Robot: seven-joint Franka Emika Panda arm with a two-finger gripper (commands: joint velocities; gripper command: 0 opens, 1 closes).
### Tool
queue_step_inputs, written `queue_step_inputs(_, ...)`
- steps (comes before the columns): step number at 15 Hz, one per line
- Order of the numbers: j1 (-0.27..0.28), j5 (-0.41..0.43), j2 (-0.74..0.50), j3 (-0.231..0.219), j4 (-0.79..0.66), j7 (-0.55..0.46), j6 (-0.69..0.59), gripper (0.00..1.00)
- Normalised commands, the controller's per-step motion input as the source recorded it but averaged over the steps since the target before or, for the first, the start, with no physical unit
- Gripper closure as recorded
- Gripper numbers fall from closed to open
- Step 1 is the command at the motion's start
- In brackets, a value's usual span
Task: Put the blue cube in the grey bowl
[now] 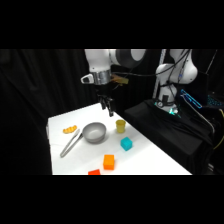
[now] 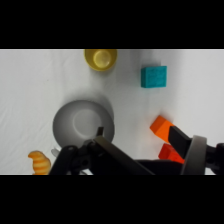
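I have the white arm's two-finger gripper [image 1: 106, 106] hanging above the far part of the white table [image 1: 150, 160], roughly over the round shallow grey metallic bowl [image 1: 94, 132], and holding nothing. From the side the fingers are only a dark stub, but in the wrist view both tips show, standing wide apart.

The small teal-blue cube [image 1: 126, 143] sits flat on the table, to the right of the bowl in the side view and well apart from it, with free table all around. I judge that leaves room to come straight down on it. In the wrist view the cube [image 2: 153, 76] lies up and to the right of the bowl [image 2: 83, 124], so the gripper is not yet over it.

The small yellow cup [image 1: 120, 125] stands near the bowl's far side, close to the line from cube to bowl; I would carry high there. The orange cube [image 1: 109, 161] and the red block [image 1: 94, 172] lie nearer the front edge, clear of that line. Metal tongs [image 1: 71, 142] rest against the bowl's left side beside a small orange item [image 1: 70, 130], possibly a toy food piece. The bowl looks empty, so the task has yet to begin.
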Motion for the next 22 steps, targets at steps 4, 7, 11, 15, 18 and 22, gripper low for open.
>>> queue_step_inputs(4, -0.010, 0.012, -0.05, 0.042, -0.05, 0.03, 0.03, 0.00)
queue_step_inputs(7, 0.032, 0.038, -0.13, 0.072, -0.19, 0.08, 0.14, 0.00)
queue_step_inputs(11, 0.057, 0.050, -0.05, 0.077, -0.22, 0.12, 0.35, 0.00)
queue_step_inputs(15, 0.062, 0.000, 0.10, 0.060, -0.16, 0.16, 0.43, 0.00)
queue_step_inputs(18, 0.063, -0.042, 0.12, 0.036, -0.16, 0.17, 0.42, 0.00)
queue_step_inputs(22, 0.065, -0.062, 0.06, 0.023, -0.17, 0.17, 0.36, 0.00)
